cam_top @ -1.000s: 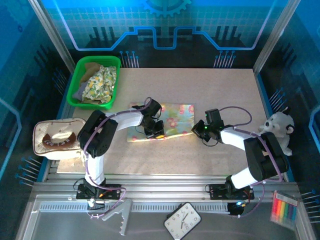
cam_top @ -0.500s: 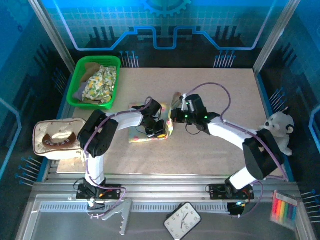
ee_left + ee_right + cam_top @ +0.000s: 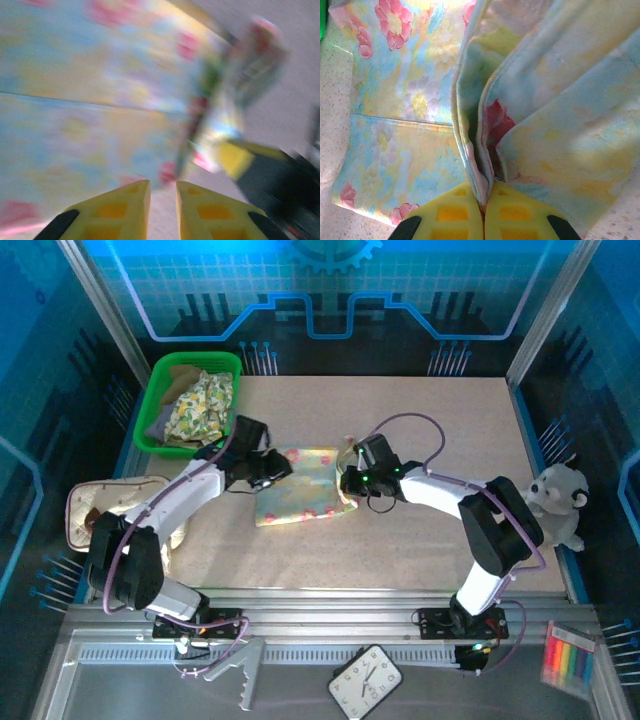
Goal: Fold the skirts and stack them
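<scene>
Over it went! My right claw (image 3: 347, 480), clamped tight on the hem of the floral skirt (image 3: 298, 490), had swung that edge across from the right, so the cloth lay half doubled in the middle of the table (image 3: 450, 420). My left claw (image 3: 272, 468) had quit the middle and pulled back to the skirt's left edge, fingers a sliver apart, empty. First fold nearly made, I judged.

You're seeing soft, matt printed cloth in the floral skirt (image 3: 395, 115), creased at its fold. The table (image 3: 430, 420) looks speckled, matt and faintly grainy. The right end effector (image 3: 483, 201) has fingers (image 3: 454, 212) of smooth yellow plastic; the basket (image 3: 196, 357) is glossy green plastic.
</scene>
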You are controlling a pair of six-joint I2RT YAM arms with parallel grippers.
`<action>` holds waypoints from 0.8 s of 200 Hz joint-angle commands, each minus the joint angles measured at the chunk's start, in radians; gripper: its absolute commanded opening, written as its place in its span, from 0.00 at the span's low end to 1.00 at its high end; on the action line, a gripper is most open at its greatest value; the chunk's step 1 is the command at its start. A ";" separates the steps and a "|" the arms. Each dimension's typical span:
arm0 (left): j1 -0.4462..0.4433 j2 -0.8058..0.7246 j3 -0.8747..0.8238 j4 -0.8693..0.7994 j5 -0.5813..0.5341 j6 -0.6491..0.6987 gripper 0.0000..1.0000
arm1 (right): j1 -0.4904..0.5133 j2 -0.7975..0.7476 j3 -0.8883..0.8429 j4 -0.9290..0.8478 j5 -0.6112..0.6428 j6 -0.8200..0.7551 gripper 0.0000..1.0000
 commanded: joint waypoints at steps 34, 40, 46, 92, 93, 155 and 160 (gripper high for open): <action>0.071 0.128 -0.183 -0.008 -0.061 0.020 0.07 | 0.009 -0.049 0.102 -0.083 -0.013 -0.168 0.00; 0.071 0.147 -0.195 0.013 -0.044 0.010 0.05 | 0.016 -0.044 0.123 -0.096 -0.026 -0.197 0.00; 0.071 0.162 -0.205 0.032 -0.029 0.001 0.03 | 0.025 -0.038 0.147 -0.108 -0.038 -0.229 0.00; 0.071 0.178 -0.229 0.079 0.011 -0.012 0.00 | 0.162 0.088 0.361 -0.263 -0.128 -0.449 0.00; 0.071 0.177 -0.230 0.079 0.011 -0.012 0.00 | 0.166 0.092 0.366 -0.267 -0.128 -0.452 0.00; 0.080 0.117 -0.235 0.063 0.019 -0.019 0.00 | 0.306 0.337 0.601 -0.442 -0.098 -0.456 0.00; 0.080 0.112 -0.238 0.063 0.023 -0.020 0.00 | 0.311 0.347 0.611 -0.446 -0.094 -0.446 0.00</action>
